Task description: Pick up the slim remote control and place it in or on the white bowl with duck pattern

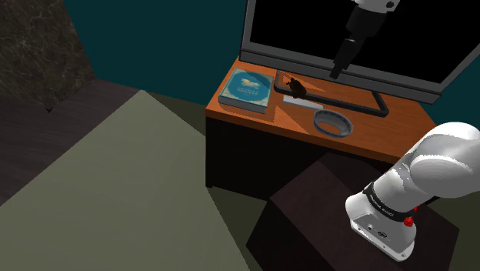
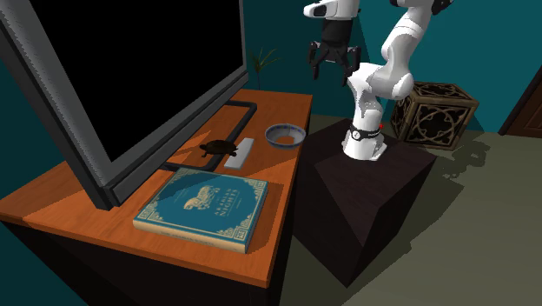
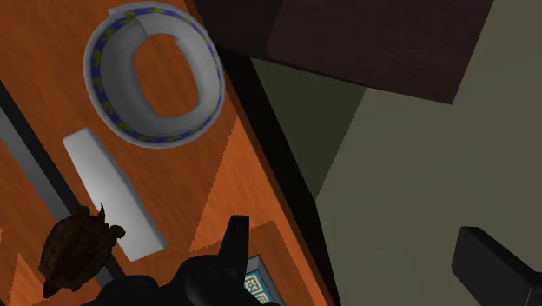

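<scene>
White arm [image 2: 386, 83], rounded glossy links, dark bands at joints, small red marks near base; hand [image 2: 333, 66] all black.

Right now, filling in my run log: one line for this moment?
jaws: open, empty, high | remote: on table beside turtle | bowl: empty

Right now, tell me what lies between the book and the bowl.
The slim pale remote lies between the book and the bowl, with the dark turtle figure beside it; the shoulder view shows it plainly.
</scene>
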Motion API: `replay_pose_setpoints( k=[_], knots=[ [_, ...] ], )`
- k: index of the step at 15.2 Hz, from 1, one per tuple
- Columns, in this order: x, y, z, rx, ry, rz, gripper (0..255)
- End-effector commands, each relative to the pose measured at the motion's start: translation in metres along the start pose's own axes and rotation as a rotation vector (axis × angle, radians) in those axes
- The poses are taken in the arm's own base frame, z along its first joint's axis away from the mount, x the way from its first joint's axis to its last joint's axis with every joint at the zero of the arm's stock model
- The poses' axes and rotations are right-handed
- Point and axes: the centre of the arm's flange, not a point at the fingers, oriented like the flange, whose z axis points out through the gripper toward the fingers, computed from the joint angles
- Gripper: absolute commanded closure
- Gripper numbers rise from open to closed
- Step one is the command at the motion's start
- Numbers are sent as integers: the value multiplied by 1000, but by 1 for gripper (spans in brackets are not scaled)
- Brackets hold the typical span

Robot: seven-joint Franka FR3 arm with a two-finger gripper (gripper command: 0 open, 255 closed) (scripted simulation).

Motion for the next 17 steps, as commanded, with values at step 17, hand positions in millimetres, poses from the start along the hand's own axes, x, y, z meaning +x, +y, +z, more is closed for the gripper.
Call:
replay_pose_setpoints(
  k=[17],
  knots=[
    [36,153,140,0,12,-234,0]
  ],
)
